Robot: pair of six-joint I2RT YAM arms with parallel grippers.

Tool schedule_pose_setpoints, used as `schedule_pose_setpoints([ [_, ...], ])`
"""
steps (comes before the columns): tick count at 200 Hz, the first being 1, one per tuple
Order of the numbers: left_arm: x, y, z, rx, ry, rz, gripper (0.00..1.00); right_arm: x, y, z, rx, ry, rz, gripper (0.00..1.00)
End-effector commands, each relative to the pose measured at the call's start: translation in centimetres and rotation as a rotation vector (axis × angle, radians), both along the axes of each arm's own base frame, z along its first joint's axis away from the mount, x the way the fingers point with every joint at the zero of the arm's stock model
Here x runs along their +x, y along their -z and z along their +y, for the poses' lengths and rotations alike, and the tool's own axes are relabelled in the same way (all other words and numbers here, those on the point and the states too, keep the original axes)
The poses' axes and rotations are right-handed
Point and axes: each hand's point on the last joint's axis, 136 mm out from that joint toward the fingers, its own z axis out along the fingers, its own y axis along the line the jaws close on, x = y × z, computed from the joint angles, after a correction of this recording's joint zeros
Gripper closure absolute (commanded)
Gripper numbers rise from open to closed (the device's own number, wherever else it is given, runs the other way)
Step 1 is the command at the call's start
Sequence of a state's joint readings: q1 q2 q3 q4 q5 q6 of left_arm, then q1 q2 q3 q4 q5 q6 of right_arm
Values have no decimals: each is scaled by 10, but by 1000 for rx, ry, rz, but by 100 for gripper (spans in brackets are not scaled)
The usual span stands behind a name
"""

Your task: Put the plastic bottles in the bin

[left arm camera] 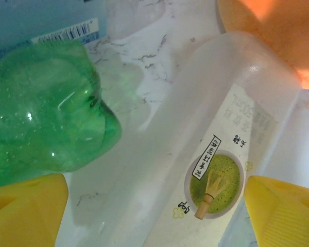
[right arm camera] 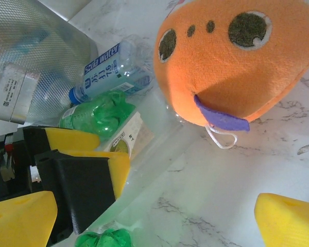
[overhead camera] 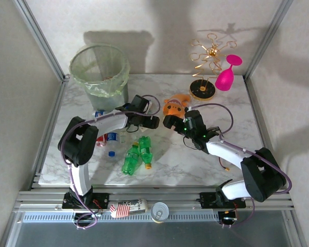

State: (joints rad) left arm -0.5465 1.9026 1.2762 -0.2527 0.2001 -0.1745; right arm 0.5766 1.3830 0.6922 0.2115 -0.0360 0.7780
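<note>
The bin (overhead camera: pixel 99 69) stands at the back left, and its wall (right arm camera: pixel 36 56) shows in the right wrist view. My left gripper (overhead camera: pixel 150 122) (left arm camera: pixel 157 216) is open and straddles a clear bottle with a matcha label (left arm camera: pixel 211 170) (right arm camera: pixel 149 154) lying on the marble. A green bottle (left arm camera: pixel 41 118) (right arm camera: pixel 98 113) lies beside it, with a blue-labelled clear bottle (right arm camera: pixel 110 69) behind. Two green bottles (overhead camera: pixel 138 154) and blue-capped ones (overhead camera: pixel 110 138) lie under the left arm. My right gripper (overhead camera: pixel 169 122) (right arm camera: pixel 154 221) is open over bare marble, facing the left one.
The orange fish toy (overhead camera: pixel 175 106) (right arm camera: pixel 232 56) sits right behind both grippers, touching the clear bottle's far end. A gold wire stand (overhead camera: pixel 208 56) and a pink goblet (overhead camera: pixel 227 74) stand at the back right. A can (overhead camera: pixel 160 211) lies on the front rail.
</note>
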Motion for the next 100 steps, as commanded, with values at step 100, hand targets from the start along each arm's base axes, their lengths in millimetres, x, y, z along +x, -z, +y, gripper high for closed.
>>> schedule_pose_setpoints([
  [100, -4, 47, 12, 251, 19, 30, 14, 0, -10, -9, -11, 28, -28, 1],
])
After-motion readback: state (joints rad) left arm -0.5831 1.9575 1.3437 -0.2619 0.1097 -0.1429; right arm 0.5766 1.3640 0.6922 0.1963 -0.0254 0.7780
